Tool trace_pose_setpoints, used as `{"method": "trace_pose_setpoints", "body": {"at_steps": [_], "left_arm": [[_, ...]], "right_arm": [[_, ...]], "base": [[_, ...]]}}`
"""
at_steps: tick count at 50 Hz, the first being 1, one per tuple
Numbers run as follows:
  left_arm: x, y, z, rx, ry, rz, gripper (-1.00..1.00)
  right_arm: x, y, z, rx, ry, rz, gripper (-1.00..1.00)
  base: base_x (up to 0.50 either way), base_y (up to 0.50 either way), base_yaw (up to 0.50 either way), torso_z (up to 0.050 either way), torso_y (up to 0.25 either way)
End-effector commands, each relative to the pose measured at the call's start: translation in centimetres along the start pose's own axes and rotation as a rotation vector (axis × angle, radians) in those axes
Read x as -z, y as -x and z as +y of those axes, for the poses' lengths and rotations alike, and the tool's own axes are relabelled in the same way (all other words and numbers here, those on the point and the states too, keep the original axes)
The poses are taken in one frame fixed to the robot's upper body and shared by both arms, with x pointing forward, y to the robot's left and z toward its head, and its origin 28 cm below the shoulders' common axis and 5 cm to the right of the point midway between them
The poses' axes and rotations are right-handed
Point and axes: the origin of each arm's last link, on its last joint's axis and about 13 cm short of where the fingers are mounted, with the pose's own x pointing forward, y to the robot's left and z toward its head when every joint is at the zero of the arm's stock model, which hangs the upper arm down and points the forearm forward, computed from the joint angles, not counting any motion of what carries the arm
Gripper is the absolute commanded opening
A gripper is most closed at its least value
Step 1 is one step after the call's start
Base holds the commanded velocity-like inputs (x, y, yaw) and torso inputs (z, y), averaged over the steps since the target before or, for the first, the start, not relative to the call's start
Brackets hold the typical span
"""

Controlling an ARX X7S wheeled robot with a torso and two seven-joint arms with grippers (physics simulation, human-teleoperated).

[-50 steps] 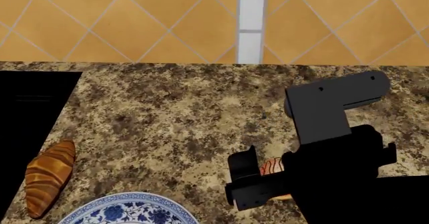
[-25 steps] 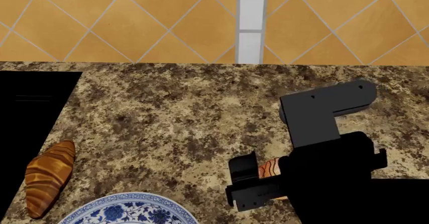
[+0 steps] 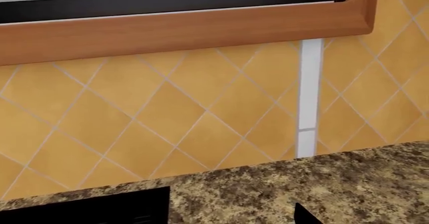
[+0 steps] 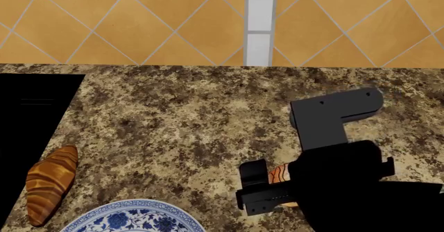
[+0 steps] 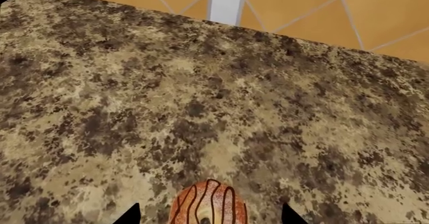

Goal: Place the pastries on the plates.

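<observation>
Head view, one worktop (image 4: 173, 123) of speckled brown stone backed by orange diamond tiles, black inset panel (image 4: 31, 117) at 9 o'clock. Item: right end effector (image 4: 267, 190), black, at 5 o'clock of the frame, lying low over the stone with the small round cake (image 4: 277, 174) showing between its two fingers. Change noted against the pictures of half a second and a second back: the arm block above the end effector has dropped and drawn slightly inward, and the fingers have settled lower about the cake; the cake itself has barely shifted. Right wrist view: cake (image 5: 208, 209), orange-tan with dark squiggles, sits on the stone between two dark fingertips (image 5: 130, 215), a clear gap of stone on each side, so the fingers stand apart and are not yet closed on it. Judgement: approach complete, squeeze pending, lift and carry to follow. Item: croissant (image 4: 50, 182), golden with darker stripes, at 8 o'clock, lying flat beside the black panel, unmoved. Item: blue-rimmed plate (image 4: 132, 216), at 6 to 7 o'clock, only its upper arc in frame, nothing seen on it. Second plate: not in view. Left end effector: only a dark fingertip shown, at the bottom edge of the left wrist view, which also gives tiles, a wooden frame (image 3: 188, 28), the black panel and the stone edge. Neither pastry yet plated.
</observation>
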Motion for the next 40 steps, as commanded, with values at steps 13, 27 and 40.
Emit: {"method": "trace_pose_setpoints", "body": {"at_steps": [13,27,40], "left_arm": [[-0.6,-0.6,0.1,0.012,0.040,-0.027,1.00],[-0.4,-0.5,0.2,0.015,0.045,-0.020,1.00],[-0.4,-0.4,0.2,0.019,0.048,-0.013,1.00]], "right_arm": [[0.0,-1.7,0.7,-0.056,-0.032,0.004,1.00],[1.0,-2.2,0.5,-0.047,-0.059,0.034,1.00],[1.3,-2.7,0.4,-0.039,-0.083,0.046,1.00]], "base": [[0.00,0.00,0.00,0.000,0.000],[0.00,0.00,0.00,0.000,0.000],[0.00,0.00,0.00,0.000,0.000]]}}
